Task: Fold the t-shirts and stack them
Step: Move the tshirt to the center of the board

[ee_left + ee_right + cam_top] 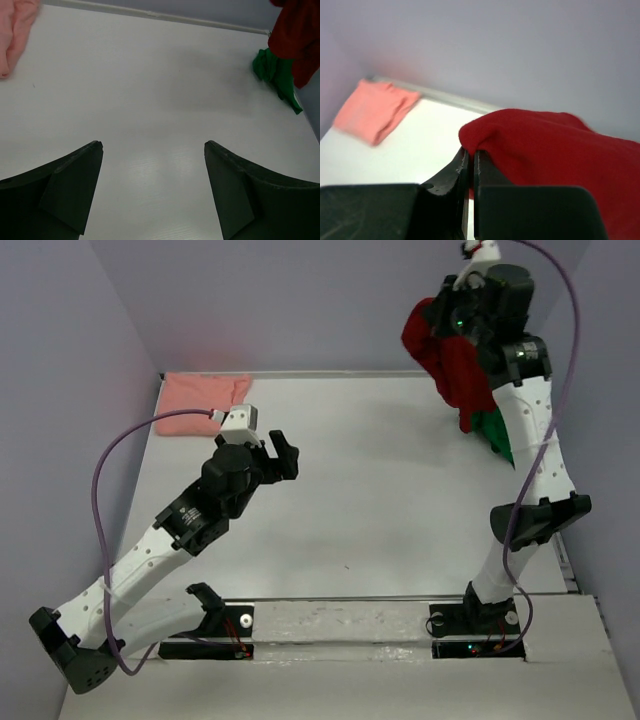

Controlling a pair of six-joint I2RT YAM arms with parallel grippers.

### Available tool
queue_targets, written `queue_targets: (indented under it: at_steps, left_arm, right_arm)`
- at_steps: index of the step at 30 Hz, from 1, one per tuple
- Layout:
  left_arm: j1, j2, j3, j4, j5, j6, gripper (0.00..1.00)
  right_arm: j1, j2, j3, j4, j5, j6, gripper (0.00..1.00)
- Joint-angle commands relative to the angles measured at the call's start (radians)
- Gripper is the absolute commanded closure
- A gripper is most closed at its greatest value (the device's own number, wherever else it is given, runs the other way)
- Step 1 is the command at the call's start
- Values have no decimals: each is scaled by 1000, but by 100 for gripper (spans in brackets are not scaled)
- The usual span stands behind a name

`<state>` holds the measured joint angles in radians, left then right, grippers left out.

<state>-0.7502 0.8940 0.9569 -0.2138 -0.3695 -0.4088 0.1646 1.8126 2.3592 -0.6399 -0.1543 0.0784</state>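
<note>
Your right gripper (468,155) is clamped on the dark red t-shirt (545,150), which hangs soft and limp above the far right corner of the counter (400,500), and your left gripper (152,145), wide apart and empty, should probably take its lower hem.

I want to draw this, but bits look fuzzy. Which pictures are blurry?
Right wrist view: the pink t-shirt and dark red t-shirt look fuzzy. Left wrist view: faint grey shadow on the table. Top view: mostly sharp, with a blur on the right gripper and dark red t-shirt.
</note>
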Motion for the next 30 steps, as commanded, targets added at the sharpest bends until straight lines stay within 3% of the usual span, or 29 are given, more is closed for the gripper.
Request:
queue_targets:
  at_steps: [1,3,4,5,6,10,12,14,17,20,21,25,28,29,30]
  left_arm:
    - [-55,-17,150,-50,-175,2,8]
    - [-77,-9,198,-75,-204,7,8]
    - [-104,-4,248,-106,-247,8,8]
    - [-122,-1,272,-139,-287,14,8]
    - [-164,-1,325,-159,-313,21,9]
    - [-279,17,450,-255,-463,28,9]
    - [-294,40,486,-305,-515,24,9]
    - [-302,58,491,-323,-540,16,9]
    - [-308,86,473,-331,-545,2,9]
    - [-308,118,450,-361,-551,-42,6]
    - [-308,146,442,-401,-551,-85,6]
    - [-302,194,382,-407,-508,-140,4]
    - [-273,230,358,-383,-456,-148,4]
    - [-265,258,368,-394,-459,-150,4]
    - [-262,279,387,-415,-476,-159,4]
  right_arm:
    - [333,-143,-133,-58,79,18,100]
    - [453,-141,-118,-119,209,23,100]
    - [501,-130,-71,-159,241,26,71]
    - [595,-122,-51,-241,375,53,41]
    - [666,-130,-60,-268,427,72,1]
    - [719,-235,-248,-179,490,70,0]
    - [719,-280,-314,-137,635,63,0]
    - [675,-279,-313,-126,763,31,0]
    - [584,-214,-244,-196,771,18,1]
    - [454,-203,-282,-215,666,69,38]
    - [411,-216,-382,-161,524,69,45]
    - [391,-246,-640,-55,329,150,37]
    - [359,-237,-823,53,186,204,38]
    - [358,-227,-887,89,124,219,55]
    - [358,-204,-914,104,107,228,63]
